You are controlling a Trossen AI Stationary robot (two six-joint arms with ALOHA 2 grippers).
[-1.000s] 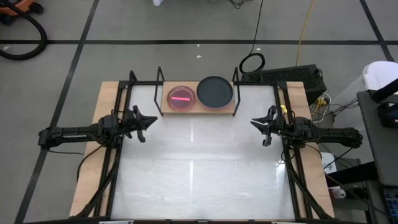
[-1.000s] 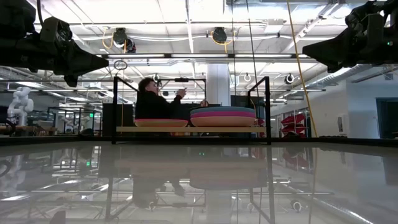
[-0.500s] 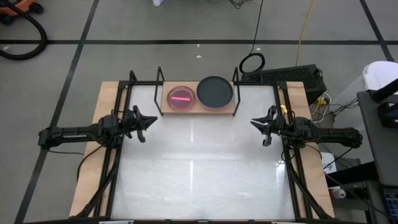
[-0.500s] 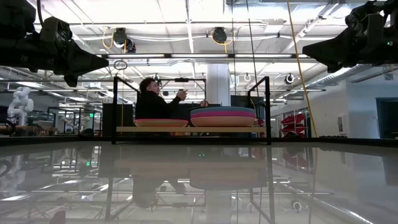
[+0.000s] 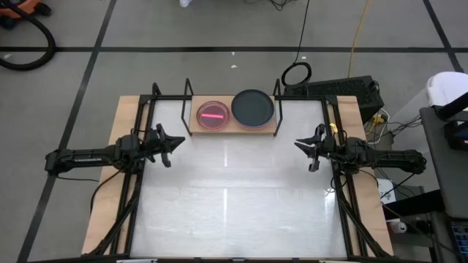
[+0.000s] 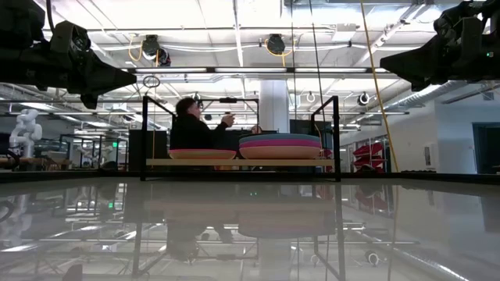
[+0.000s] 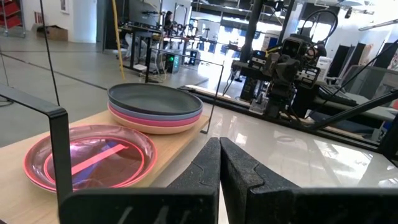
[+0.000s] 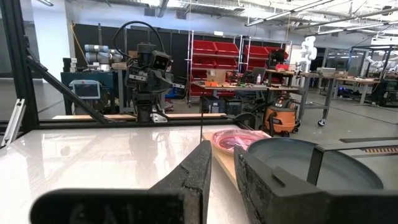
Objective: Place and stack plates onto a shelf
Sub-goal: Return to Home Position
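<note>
The shelf [image 5: 272,127], a light wooden board between black wire uprights, stands at the table's far edge. On its left half lies a clear hot pink plate [image 5: 213,115]. On its right half a black plate [image 5: 253,107] tops a stack with magenta and pale pink plates under it [image 7: 155,119]. My left gripper [image 5: 180,141] hovers shut over the table's left side, in front of the shelf's left end. My right gripper [image 5: 297,144] hovers part open over the right side, in front of the shelf's right end. Both grippers hold nothing.
The white glossy table top [image 5: 234,197] spreads between the two arms. Black frame rails [image 5: 131,204] run along both table sides. The shelf's wire upright [image 7: 59,155] stands close to my left gripper. A person [image 6: 191,125] sits in the room beyond the shelf.
</note>
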